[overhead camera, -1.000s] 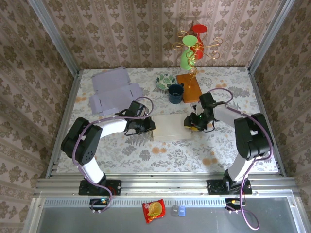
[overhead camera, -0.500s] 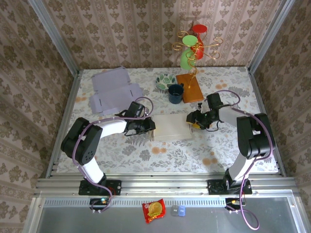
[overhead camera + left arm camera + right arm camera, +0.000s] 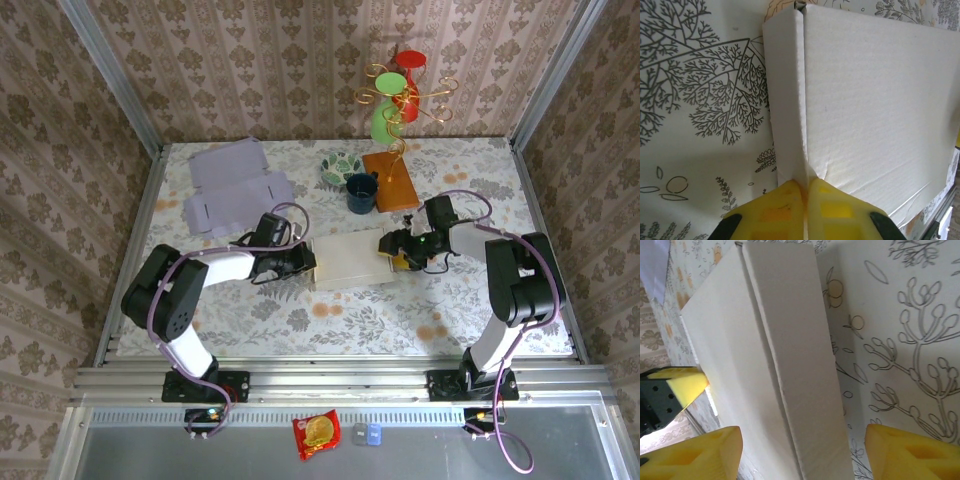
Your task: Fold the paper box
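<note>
The white cardboard box lies mid-way across the flowered table. I judge I'm creasing its side walls. My left gripper is clenched on the left wall, and my right gripper is spread wide astride the right one. Next I'd close it squarely.

Pretty bright, even light from overhead, only soft shadows on the worktop. Wrist shots are crisp on the paper box, though the yellow fingertips right at the lens go soft.

Mid-table: paper box, left pincer at its left edge, right pincer at right edge
</note>
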